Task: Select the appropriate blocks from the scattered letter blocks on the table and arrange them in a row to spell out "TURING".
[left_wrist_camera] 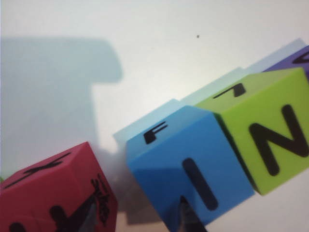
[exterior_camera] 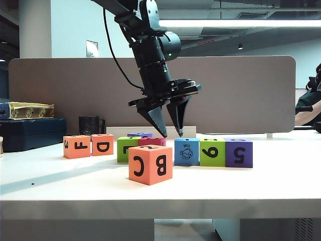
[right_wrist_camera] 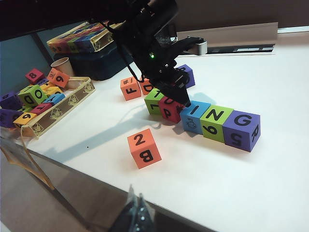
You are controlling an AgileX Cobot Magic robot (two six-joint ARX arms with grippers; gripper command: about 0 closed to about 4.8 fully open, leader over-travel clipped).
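A wide white worktop (exterior_camera: 281, 186) carries scattered foam letter blocks. Above it the black left arm reaches down, its left tool (exterior_camera: 172, 134) released and empty, fingers spread just above the magenta block (exterior_camera: 152, 141) and blue fish block (exterior_camera: 186, 151). That blue block begins a touching row with a lime green block (exterior_camera: 212, 152) and a purple block (exterior_camera: 238, 152), reading I, N, G from above. An orange B C block (exterior_camera: 150, 164) sits nearer the front edge. The right tool (right_wrist_camera: 136, 211) hangs off the worktop's edge; it is shut and empty.
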